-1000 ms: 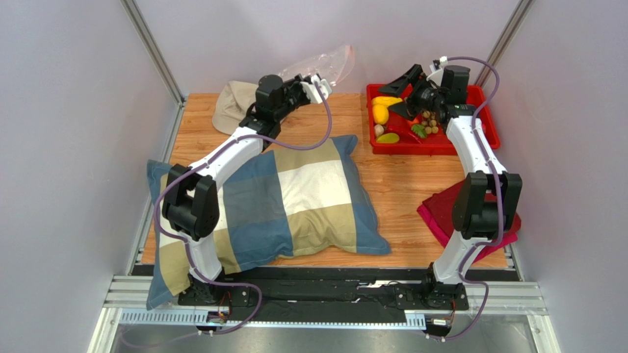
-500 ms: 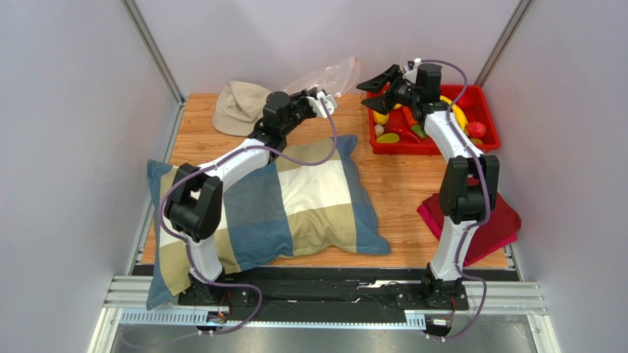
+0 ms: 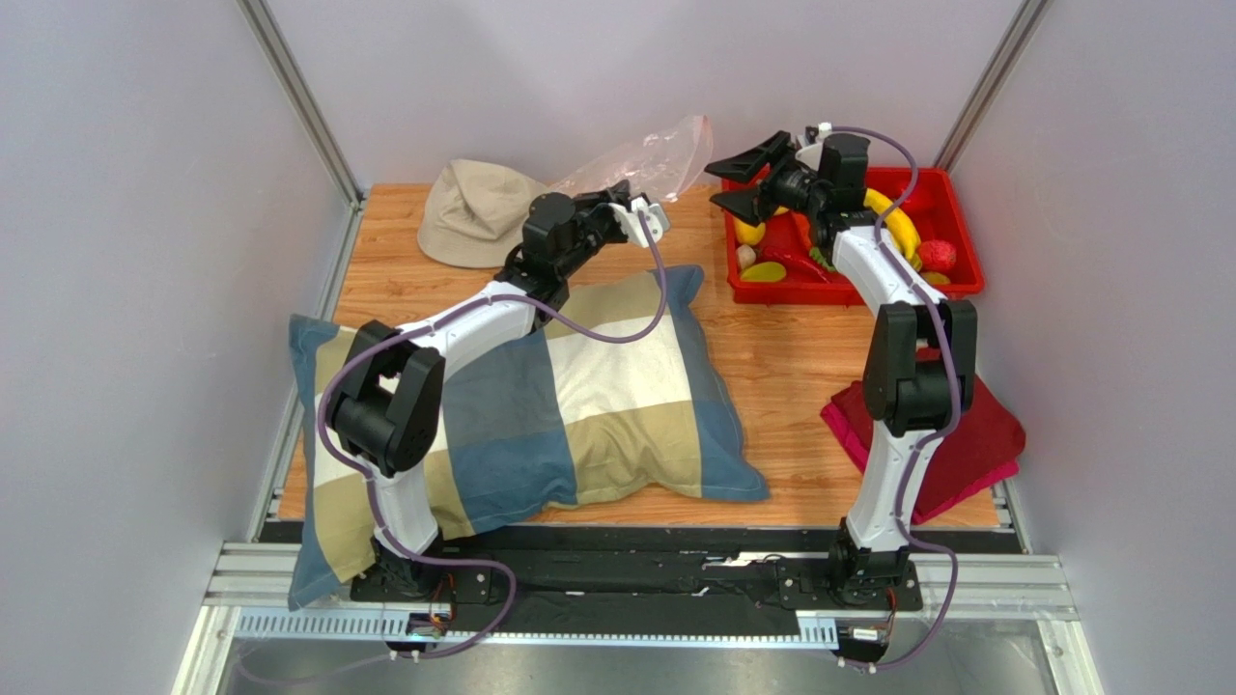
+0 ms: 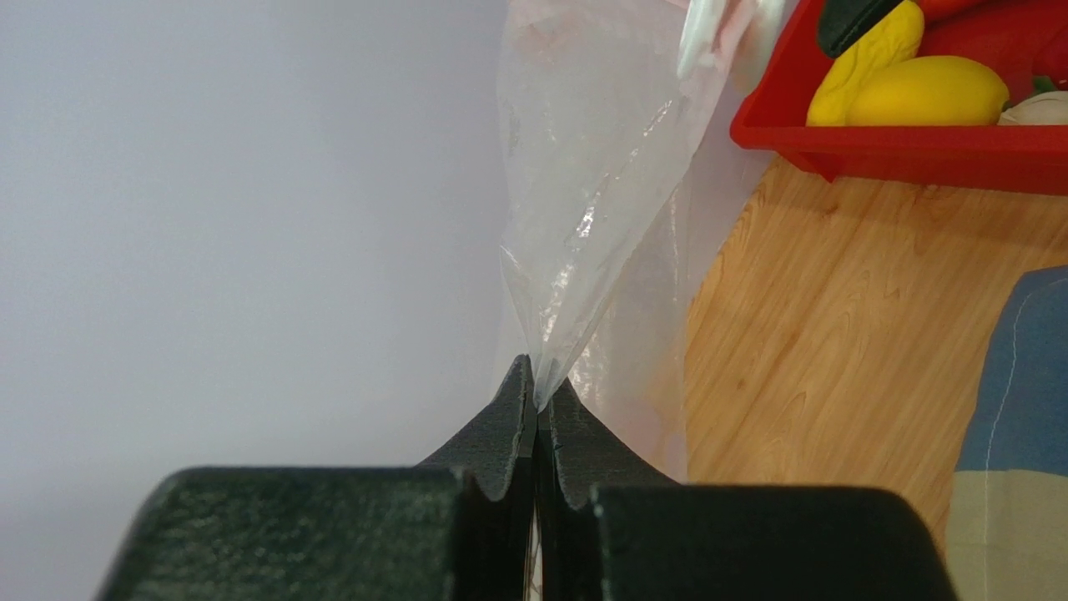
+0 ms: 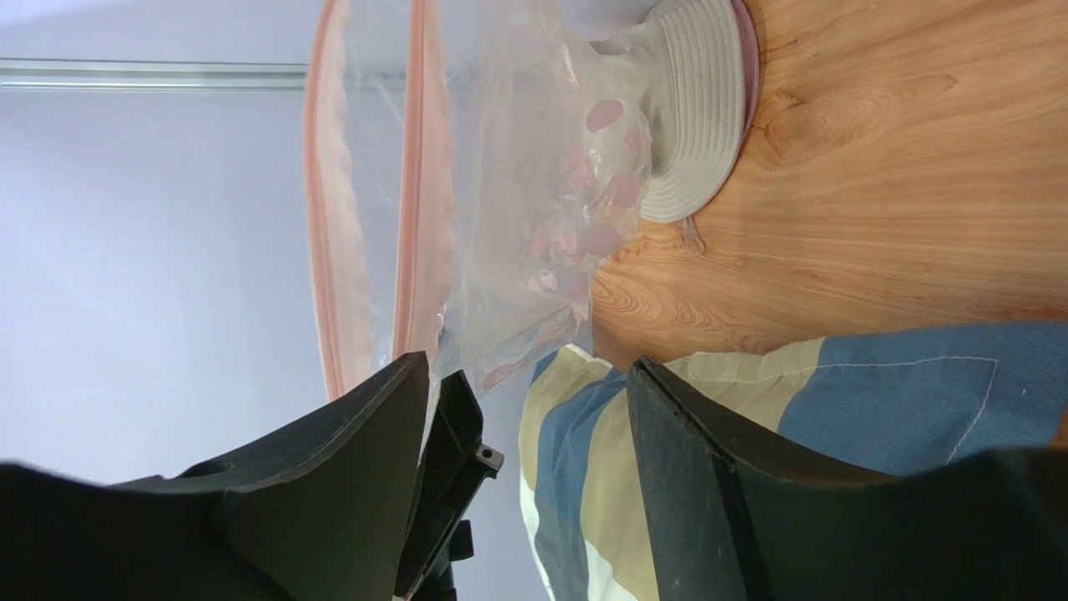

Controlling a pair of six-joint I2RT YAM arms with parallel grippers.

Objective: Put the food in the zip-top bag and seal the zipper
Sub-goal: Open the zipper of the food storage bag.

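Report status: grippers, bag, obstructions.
Left gripper shut on zip-top bag, holding it up. Right gripper open, empty, facing bag mouth. Food in red tray. Nothing blocking the mouth.

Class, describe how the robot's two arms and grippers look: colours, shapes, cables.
The left arm and right arm have white tubular links, chunky black joints and a looping purple cable each. The left gripper and right gripper each have two matte black, wedge-shaped fingers.

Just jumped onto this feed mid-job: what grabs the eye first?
The clear bag is held up at the back of the table, pinched by the left gripper, jaws shut. The right gripper, jaws open, faces its mouth, beside the red tray of toy food at back right.
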